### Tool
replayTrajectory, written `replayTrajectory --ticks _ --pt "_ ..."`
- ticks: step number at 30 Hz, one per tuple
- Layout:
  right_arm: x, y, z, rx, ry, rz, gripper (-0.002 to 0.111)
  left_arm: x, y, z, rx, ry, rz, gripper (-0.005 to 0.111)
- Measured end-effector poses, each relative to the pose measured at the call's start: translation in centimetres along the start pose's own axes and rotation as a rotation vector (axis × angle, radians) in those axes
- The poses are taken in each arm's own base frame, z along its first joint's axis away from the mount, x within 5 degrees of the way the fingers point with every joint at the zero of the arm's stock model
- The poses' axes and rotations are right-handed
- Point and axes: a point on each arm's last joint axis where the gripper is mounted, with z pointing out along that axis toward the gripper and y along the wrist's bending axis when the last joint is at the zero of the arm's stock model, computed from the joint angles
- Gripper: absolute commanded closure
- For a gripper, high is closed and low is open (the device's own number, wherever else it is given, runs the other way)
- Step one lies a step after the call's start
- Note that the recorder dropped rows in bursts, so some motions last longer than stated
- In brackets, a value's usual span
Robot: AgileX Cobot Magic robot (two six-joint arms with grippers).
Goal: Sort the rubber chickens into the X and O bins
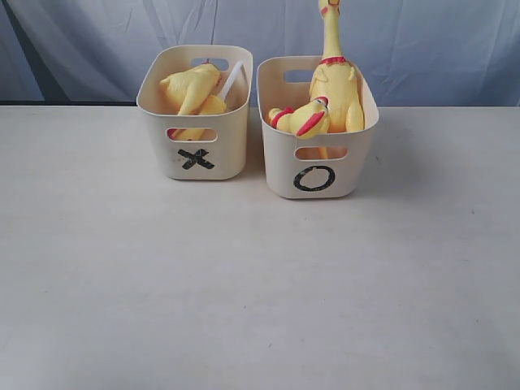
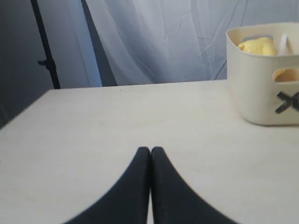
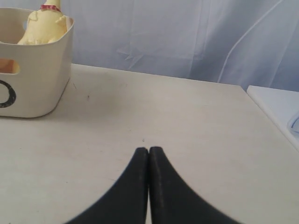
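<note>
Left fingers (image 2: 138,182) and right fingers (image 3: 138,182) are clenched, empty. The tall chicken (image 1: 335,81) overtops the O bin (image 1: 280,166); a bump could tip it out.

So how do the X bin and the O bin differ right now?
The X bin carries a black X; the O bin a black O. The X bin's chicken pieces lie low, near its rim; the O bin's upright chicken rises well above its rim. The X bin sits slightly farther back in the exterior view than the O bin. Both are cream tubs with slot handles.
</note>
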Motion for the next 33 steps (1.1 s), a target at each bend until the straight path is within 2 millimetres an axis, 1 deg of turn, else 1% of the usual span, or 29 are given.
replayTrajectory --ticks 3,6,9,14,16,20,22,25,33 --pt "0.00 0.00 0.00 0.000 0.000 0.002 0.108 0.00 0.00 0.00 0.000 0.000 -0.197 0.106" --pt "0.00 0.01 0.00 -0.001 0.000 0.006 0.108 0.00 0.00 0.00 0.000 0.000 -0.330 0.106" --pt "0.00 0.01 0.00 -0.001 0.000 0.006 0.108 -0.02 0.00 0.00 0.000 -0.002 -0.373 0.106" --pt "0.00 0.01 0.00 -0.001 0.000 0.008 0.108 -0.02 0.00 0.00 0.000 -0.002 -0.381 0.106" --pt "0.00 0.01 0.00 -0.001 0.000 0.008 0.108 -0.02 0.00 0.00 0.000 -0.002 -0.333 0.106" --pt "0.00 0.01 0.00 -0.001 0.000 0.008 0.108 -0.02 0.00 0.00 0.000 -0.002 -0.087 0.106" --pt "0.00 0.01 0.00 -0.001 0.000 0.008 0.108 0.00 0.00 0.00 0.000 0.000 -0.014 0.106" --pt "0.08 0.01 0.00 -0.001 0.009 0.008 0.108 0.00 0.00 0.00 0.000 0.000 0.034 0.106" --pt "0.21 0.04 0.00 -0.004 0.023 0.014 0.108 0.02 0.00 0.00 0.000 0.002 0.049 0.106"
